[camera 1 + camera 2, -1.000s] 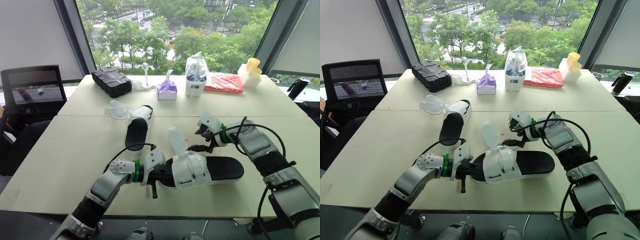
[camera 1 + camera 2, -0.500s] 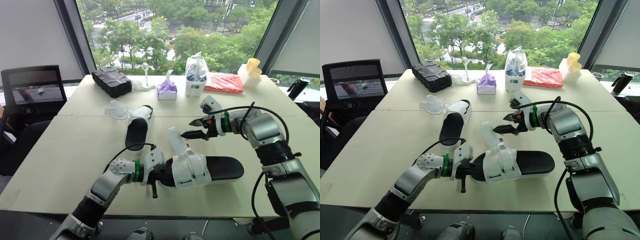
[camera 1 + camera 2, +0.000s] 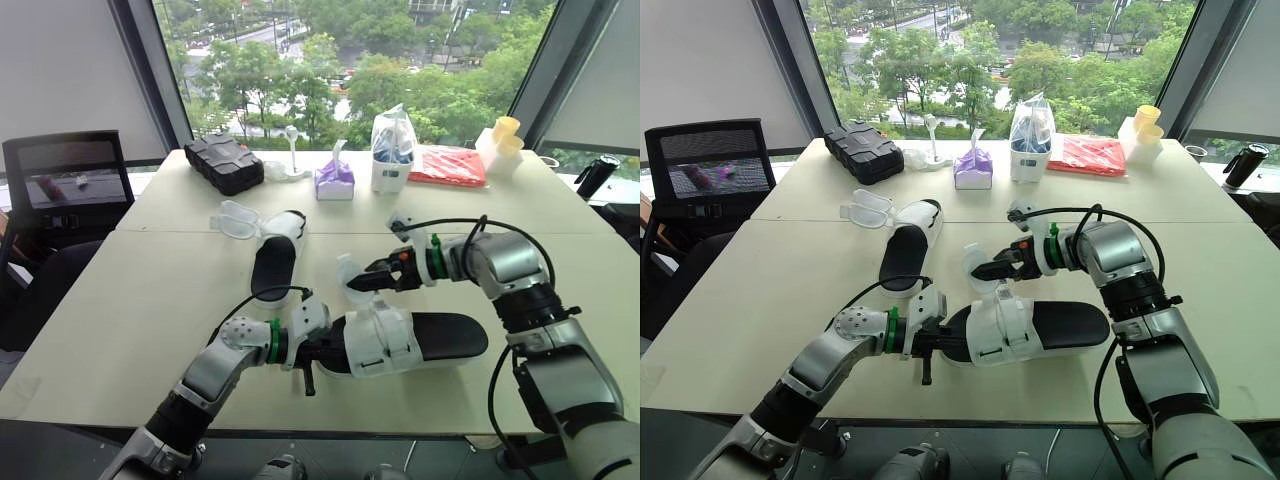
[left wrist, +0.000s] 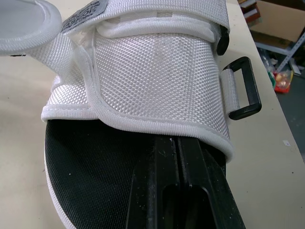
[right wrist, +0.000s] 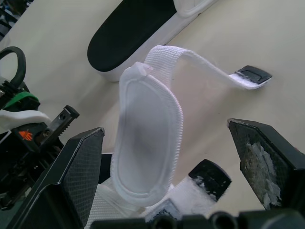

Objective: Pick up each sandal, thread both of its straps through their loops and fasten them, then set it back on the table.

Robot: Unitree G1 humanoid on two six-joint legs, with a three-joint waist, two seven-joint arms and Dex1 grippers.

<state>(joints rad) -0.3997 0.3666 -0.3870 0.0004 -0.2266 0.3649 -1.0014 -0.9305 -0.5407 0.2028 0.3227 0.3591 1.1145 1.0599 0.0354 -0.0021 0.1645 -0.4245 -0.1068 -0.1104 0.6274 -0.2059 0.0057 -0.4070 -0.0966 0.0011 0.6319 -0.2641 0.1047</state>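
Bare bench (image 3: pixel 120 300) surface extends left of both sandals. The left arm reaches low along the front edge. The left gripper (image 3: pixel 322 352) has its fingers pressed together, lying on the insole under the upper of the near sandal (image 3: pixel 440 335), which rests close to that edge. The far sandal (image 3: pixel 272 262) lies behind, apart. The right forearm bends inward across the bench. The right gripper (image 3: pixel 368 283) has its fingers spread, flanking the raised strap (image 5: pixel 147 143) with a gap each side.

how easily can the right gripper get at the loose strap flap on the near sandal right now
Probably yes. The right gripper is open, with the upright strap flap lined up between its fingers and nothing blocking. The left gripper is at the toe end of the near sandal, clear of the flap.
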